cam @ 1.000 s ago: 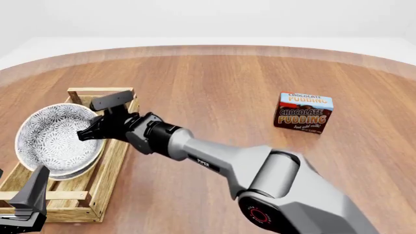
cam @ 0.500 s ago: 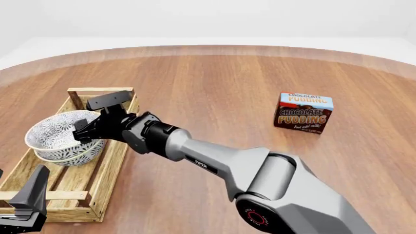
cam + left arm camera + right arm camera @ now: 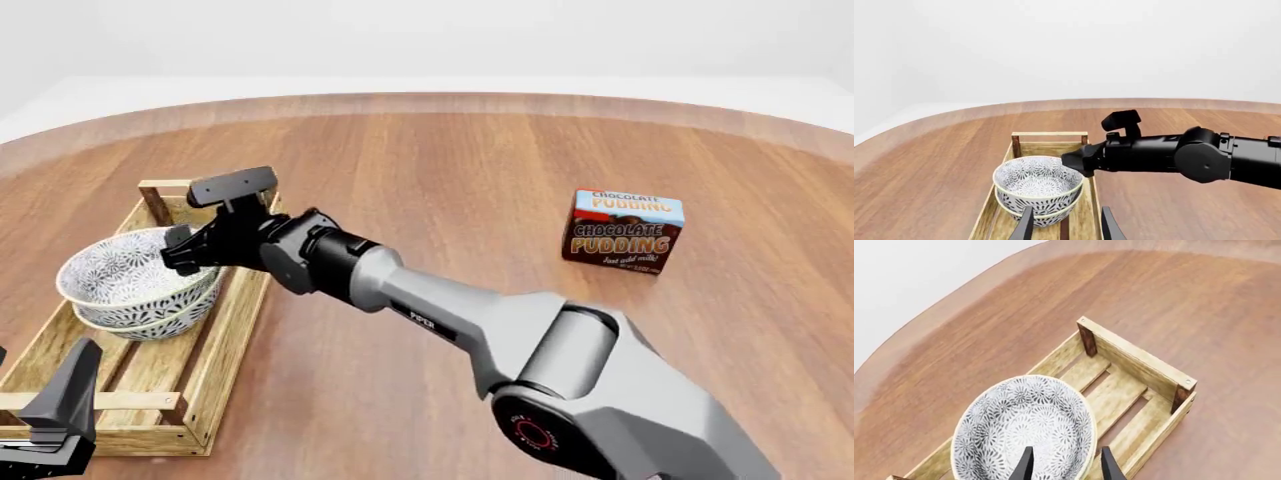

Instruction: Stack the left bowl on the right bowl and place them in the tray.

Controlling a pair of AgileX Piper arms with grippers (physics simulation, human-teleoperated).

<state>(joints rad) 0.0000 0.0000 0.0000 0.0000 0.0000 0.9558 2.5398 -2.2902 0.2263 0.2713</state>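
My right claw [image 3: 178, 252] hangs parted and empty just above the right rim of the bowls [image 3: 134, 283], which sit stacked in the tray [image 3: 200, 375] at far left. Left claw [image 3: 1065, 225] open, empty, at the tray's near end.

Two patterned bowls [image 3: 134, 285] nested upright, sitting mid wooden slat tray [image 3: 227, 330], which lies lengthwise near the bench's left edge.

Stacked bowls [image 3: 136, 283], tilted steeply a second ago, now sit level in the tray [image 3: 235, 325]. Right gripper [image 3: 179, 250] has released and lifted slightly clear.
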